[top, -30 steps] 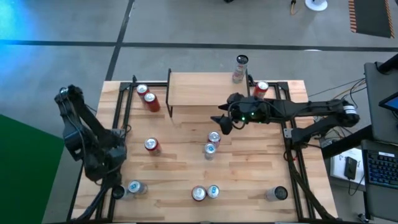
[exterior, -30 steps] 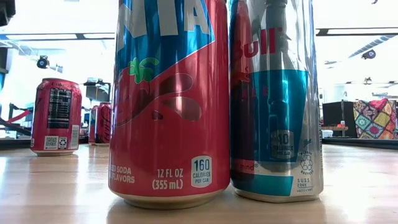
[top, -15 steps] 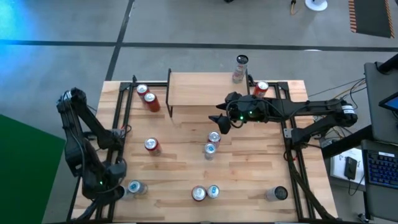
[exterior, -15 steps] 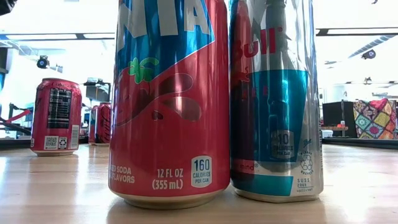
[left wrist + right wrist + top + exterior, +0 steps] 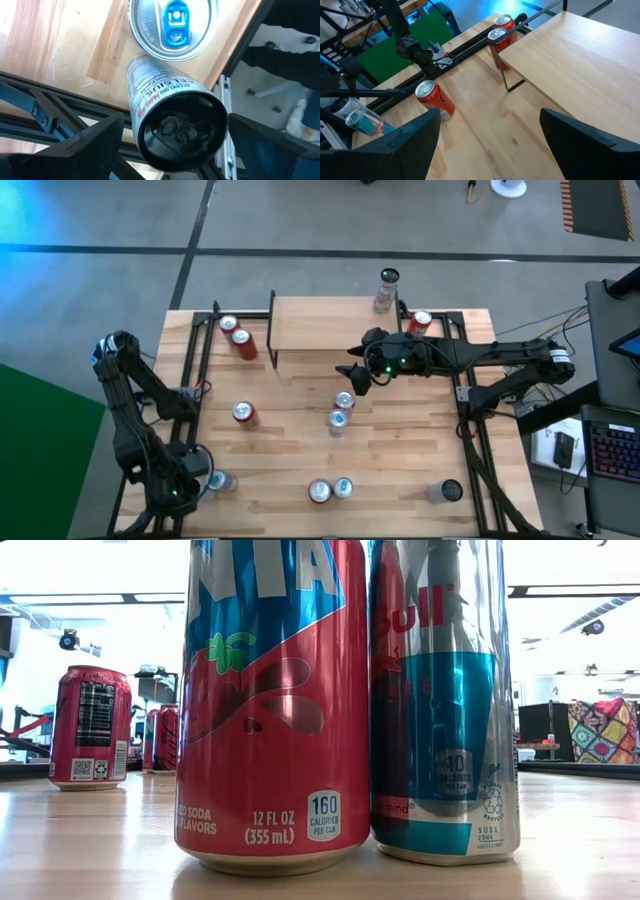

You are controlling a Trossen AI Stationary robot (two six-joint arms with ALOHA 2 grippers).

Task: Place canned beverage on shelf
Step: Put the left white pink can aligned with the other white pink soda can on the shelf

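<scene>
The left tool (image 5: 190,488) is hovering wide open and empty beside a silver can (image 5: 216,481) at the table's (image 5: 400,450) near left corner. The right tool (image 5: 352,376) is also gaping wide, holding nothing, above a blue-topped can (image 5: 344,401) just in front of the shelf (image 5: 330,325).
</scene>
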